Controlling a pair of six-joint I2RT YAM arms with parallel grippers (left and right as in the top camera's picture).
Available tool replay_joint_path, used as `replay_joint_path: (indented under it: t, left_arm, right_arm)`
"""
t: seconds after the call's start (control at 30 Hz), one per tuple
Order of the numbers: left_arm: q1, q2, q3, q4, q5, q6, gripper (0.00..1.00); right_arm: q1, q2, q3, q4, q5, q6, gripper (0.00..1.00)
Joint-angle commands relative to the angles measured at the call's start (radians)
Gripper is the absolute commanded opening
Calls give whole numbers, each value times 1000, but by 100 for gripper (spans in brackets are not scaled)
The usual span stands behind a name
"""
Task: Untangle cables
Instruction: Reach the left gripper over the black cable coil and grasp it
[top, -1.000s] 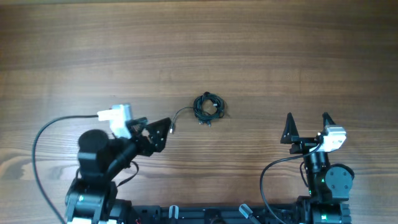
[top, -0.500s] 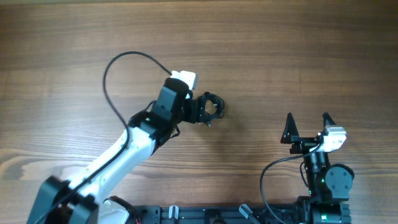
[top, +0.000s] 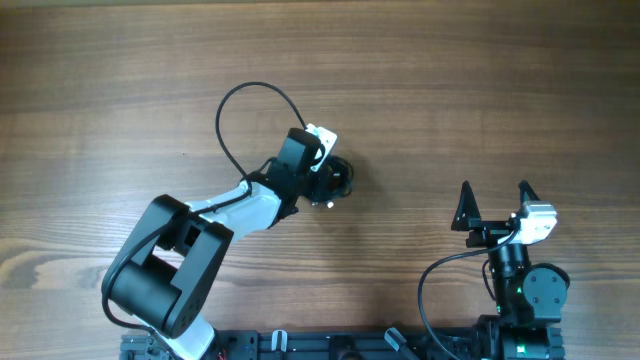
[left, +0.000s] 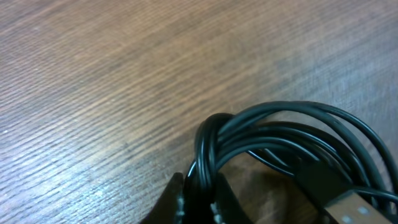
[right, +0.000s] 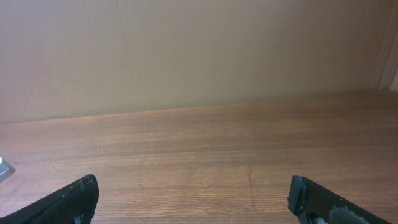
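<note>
A small coil of black cables (top: 338, 178) lies near the middle of the wooden table. My left gripper (top: 327, 180) has reached out over it and is shut on the coil's left side. In the left wrist view the bundled black strands (left: 273, 146) fill the lower right, and the two dark fingertips (left: 179, 202) pinch the bundle where the strands bunch together. A brown plug end (left: 357, 205) shows at the bottom right. My right gripper (top: 494, 205) stands open at the near right, well away from the cables, with only bare wood between its fingers (right: 68, 199).
The left arm's own black lead (top: 250, 105) loops over the table behind the arm. A pale wall (right: 199, 50) rises beyond the table's far edge in the right wrist view. The arm bases (top: 520, 300) stand along the near edge.
My left arm swung from the near left out to the coil and its gripper shut on the cable bundle. The loose cable end left of the coil is now covered. The right arm stayed still.
</note>
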Motion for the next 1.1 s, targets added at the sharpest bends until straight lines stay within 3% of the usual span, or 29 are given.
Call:
replay_joint_path:
  t: [0.0,0.07,0.2,0.27,0.3,0.33,0.4,0.5,0.57,0.67,0.9,1.07]
  left_arm:
    - [-2,-17,10,2,-123,-174,4]
    - [-3,-75,10,-13,-198,-312,4]
    - [-3,-229,10,-135,-211,-831,4]
    - [-3,-245,10,-206,-203,-1005,5]
    - [-3,-245,10,-272,-159,-1101,34]
    - [-3,-245,10,-291,-149,-1100,62]
    - [-2,-245,10,-344,-148,-1082,95]
    - [-2,-245,10,-348,-152,-925,93]
    - [-3,-245,10,-346,-169,-865,84]
    - [-2,-229,10,-342,-196,-867,72]
    - [-2,-148,10,-305,-169,-874,70]
    - [-2,-97,10,-239,-169,-875,47]
  right_arm:
    - [5,-8,-1,3,13,-5,100]
    - [5,-8,-1,3,13,-5,100]
    - [5,-8,-1,3,13,-5,100]
    - [5,-8,-1,3,13,-5,100]
    - [5,-8,-1,3,13,-5,100]
    - [5,-8,-2,3,13,-5,100]
    - [5,-8,-1,3,13,-5,100]
    - [5,-8,-1,3,13,-5,100]
    - [5,-8,-1,3,13,-5,100]
    - [5,-8,-1,3,13,-5,100]
    - [5,-8,-1,3,13,-5,100]
    - [5,-8,-1,3,13,-5,100]
